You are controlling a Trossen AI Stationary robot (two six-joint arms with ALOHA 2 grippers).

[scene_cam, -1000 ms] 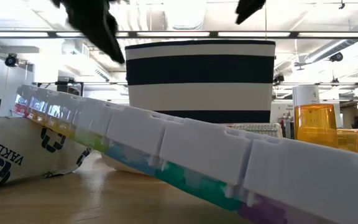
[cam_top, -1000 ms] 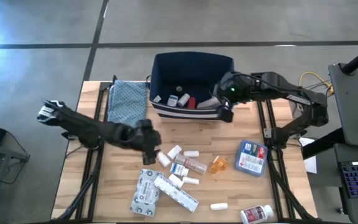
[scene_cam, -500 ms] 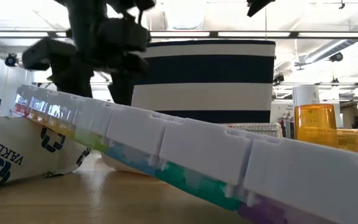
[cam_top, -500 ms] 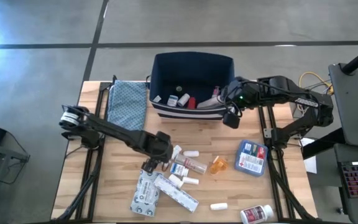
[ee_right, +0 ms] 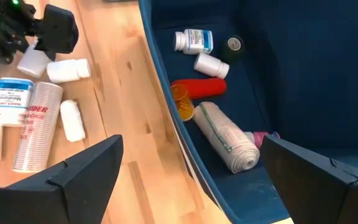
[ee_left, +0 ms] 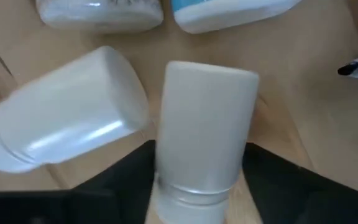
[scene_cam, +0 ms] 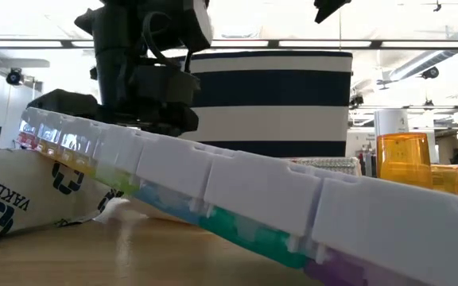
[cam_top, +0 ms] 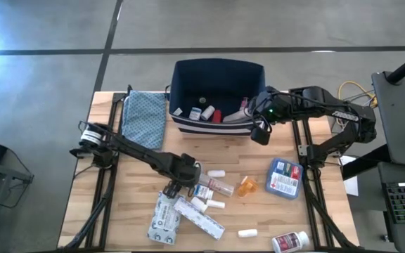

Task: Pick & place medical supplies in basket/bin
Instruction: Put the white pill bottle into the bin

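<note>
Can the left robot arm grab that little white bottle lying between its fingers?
Probably yes. The left gripper is down at the table with its fingers on either side of the white bottle. Another bottle lies close beside it, but nothing covers it.

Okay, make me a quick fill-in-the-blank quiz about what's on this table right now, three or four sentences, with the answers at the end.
1. The left gripper is down at the pile, its fingers on either side of a small ____ bottle.
2. The right gripper hangs open by the navy ____.
3. A red tube lies ____ the bin.
4. The folded teal cloth lies on the table beside the bin, on the ____ arm's side.

Missing words: white; bin; inside; left
</note>
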